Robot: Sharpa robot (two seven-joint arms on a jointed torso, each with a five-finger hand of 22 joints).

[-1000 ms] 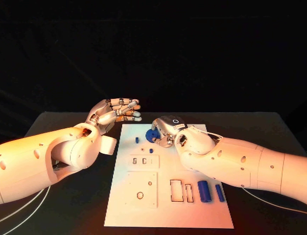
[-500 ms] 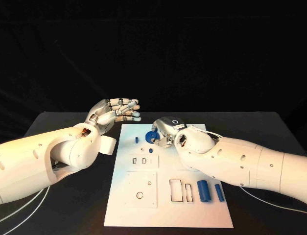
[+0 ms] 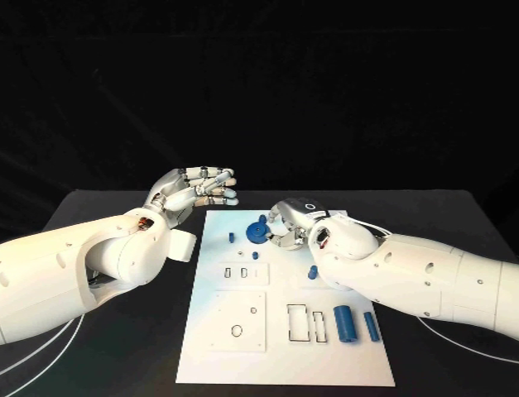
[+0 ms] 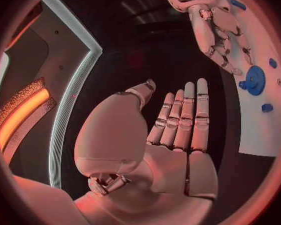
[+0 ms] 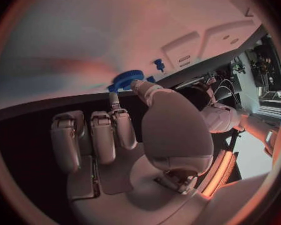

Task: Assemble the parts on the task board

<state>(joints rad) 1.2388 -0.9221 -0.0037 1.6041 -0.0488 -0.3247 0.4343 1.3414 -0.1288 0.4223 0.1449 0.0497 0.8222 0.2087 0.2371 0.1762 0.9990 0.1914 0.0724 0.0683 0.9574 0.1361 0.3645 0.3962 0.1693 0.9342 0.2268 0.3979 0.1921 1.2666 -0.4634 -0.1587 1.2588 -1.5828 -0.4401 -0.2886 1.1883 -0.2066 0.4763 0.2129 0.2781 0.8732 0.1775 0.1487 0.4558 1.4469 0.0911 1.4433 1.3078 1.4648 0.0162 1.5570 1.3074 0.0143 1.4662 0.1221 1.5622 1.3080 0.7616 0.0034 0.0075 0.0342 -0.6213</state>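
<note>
While my right hand sits at the far end of the task board [image 3: 331, 364], notes run near to far, all placed off that board:
near end: two blue cylinders [image 3: 344, 322] lie beside the outlined slots, untouched.
middle: small blue piece [image 3: 312, 272] lies by my right forearm.
far end: blue gear [image 3: 258, 231] on the board, small blue pin [image 3: 232, 236] just beside it.
right hand [image 3: 293, 220]: at the gear; fingers apart, thumb tip touching its rim, nothing lifted.
left hand [image 3: 196, 189]: off the board's far left corner, fingers straight and pressed together, holding nothing.
step: seating the gear, I judge.
next: probably leave it and move right to the small blue piece.
</note>
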